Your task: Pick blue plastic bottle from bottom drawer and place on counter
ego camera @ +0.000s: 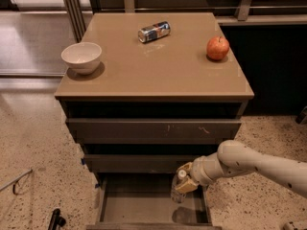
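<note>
The bottom drawer (pixel 139 207) is pulled open and shows its grey inside. My gripper (pixel 185 179) reaches in from the right over the drawer's right part. It is shut on the blue plastic bottle (pixel 177 191), a small clear bottle with a white cap, held upright around its upper part. The bottle appears to hang a little above the drawer floor, with a shadow below it. The counter (pixel 158 71) is the tan top of the cabinet above.
On the counter stand a white bowl (pixel 81 56) at the left, a blue-and-silver can (pixel 154 31) lying at the back middle and a red apple (pixel 218 48) at the right. The two upper drawers (pixel 153 128) stick out slightly above the gripper. A dark tool (pixel 55 219) lies on the speckled floor.
</note>
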`<state>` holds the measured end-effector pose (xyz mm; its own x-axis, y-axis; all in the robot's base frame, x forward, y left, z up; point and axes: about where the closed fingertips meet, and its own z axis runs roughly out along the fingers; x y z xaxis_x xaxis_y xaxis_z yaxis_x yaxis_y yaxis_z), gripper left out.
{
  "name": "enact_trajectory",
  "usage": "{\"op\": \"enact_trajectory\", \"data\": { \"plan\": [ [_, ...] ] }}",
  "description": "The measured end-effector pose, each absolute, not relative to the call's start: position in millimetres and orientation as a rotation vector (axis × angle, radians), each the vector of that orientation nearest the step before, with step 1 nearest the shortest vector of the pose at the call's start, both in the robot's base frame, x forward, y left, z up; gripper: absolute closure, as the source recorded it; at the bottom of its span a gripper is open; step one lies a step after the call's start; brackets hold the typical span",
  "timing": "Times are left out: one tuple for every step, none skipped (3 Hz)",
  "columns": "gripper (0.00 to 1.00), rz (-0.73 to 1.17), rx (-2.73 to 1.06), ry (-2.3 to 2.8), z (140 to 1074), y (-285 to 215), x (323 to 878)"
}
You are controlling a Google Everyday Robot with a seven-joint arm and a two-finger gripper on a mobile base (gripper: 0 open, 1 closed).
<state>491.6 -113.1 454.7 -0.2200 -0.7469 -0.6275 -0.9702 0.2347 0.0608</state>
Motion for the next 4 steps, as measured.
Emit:
{"op": "enact_trajectory", "data": {
  "plan": [
    [1.0, 0.647, -1.546, 2.032, 473, -111, 493],
    [1.0, 0.673, -1.497, 2.025, 559, -105, 492],
    [1.0, 0.629, -1.488, 2.037, 659, -102, 496],
    [1.0, 0.551, -1.518, 2.072, 757, -96, 501]
  ]
}}
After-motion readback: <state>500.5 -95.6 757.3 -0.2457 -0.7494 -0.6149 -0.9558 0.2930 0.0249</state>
